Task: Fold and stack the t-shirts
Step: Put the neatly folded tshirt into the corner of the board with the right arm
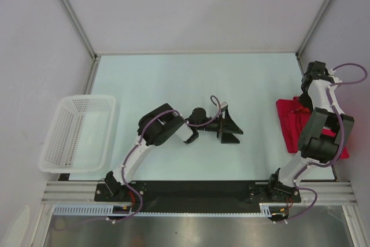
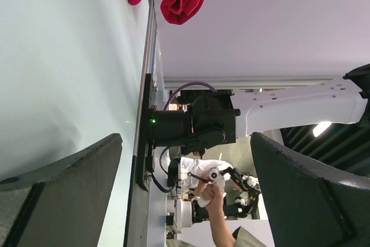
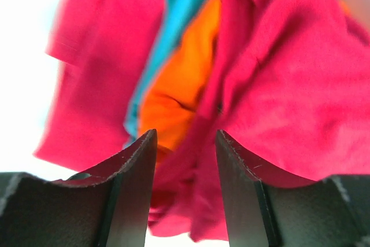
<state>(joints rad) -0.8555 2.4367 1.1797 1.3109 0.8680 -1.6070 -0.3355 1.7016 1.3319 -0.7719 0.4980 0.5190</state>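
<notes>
The right tool hung with its jaws partly apart and nothing between them. The heap of t-shirts lay directly ahead of its tips, close, though whether the tips touched cloth could not be told. Straight in front of the gap sat a fold where the crimson shirt met an orange shirt, with the edge of a teal shirt just beyond and slightly to the tool's left.

The likeliest fault was a pinch that caught two or three layers at once. The shirts lay tangled together, so lifting one could drag the rest along, or off the near side of the tabletop. A shallow bite could also slip off such soft cloth. The left tool, jaws wide and empty, stood well apart from the heap, too far off to steady it.
</notes>
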